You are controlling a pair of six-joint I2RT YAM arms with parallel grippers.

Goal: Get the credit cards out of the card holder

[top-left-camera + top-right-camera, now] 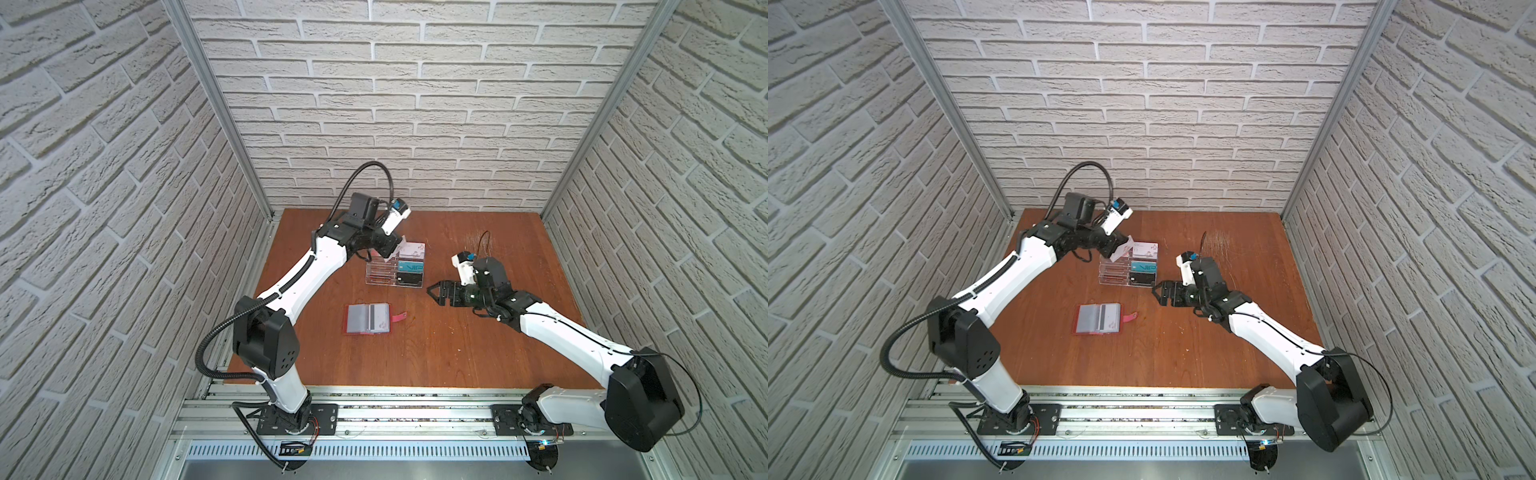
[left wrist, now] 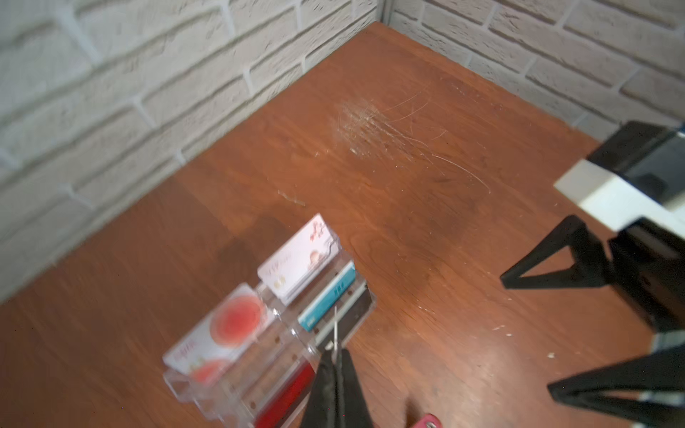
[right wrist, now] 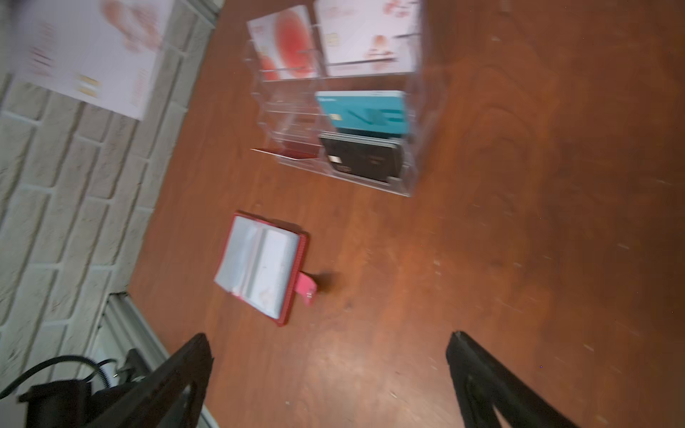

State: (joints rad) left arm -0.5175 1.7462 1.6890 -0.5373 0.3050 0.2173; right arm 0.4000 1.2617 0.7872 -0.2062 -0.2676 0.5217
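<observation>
The red card holder (image 1: 368, 318) (image 1: 1098, 318) (image 3: 263, 266) lies open on the table, clear sleeves up and snap tab (image 1: 397, 316) pointing right. My left gripper (image 1: 390, 249) (image 2: 335, 355) hovers over the clear rack, shut on a white credit card (image 2: 335, 326) seen edge-on; its face, white with pink marks, shows in the right wrist view (image 3: 89, 55). In the rack stand a teal VIP card (image 1: 410, 266) (image 3: 365, 113), a white card with red circles (image 2: 226, 329) and a white card with small marks (image 2: 300, 259). My right gripper (image 1: 434, 293) (image 3: 329, 336) is open and empty, right of the rack.
The clear acrylic tiered rack (image 1: 376, 276) (image 1: 1111, 276) stands behind the card holder and also holds a black card (image 3: 361, 159) and a red card (image 2: 289, 389). Brick walls close in the table on three sides. A scratched patch (image 2: 370, 129) marks the wood at the back right.
</observation>
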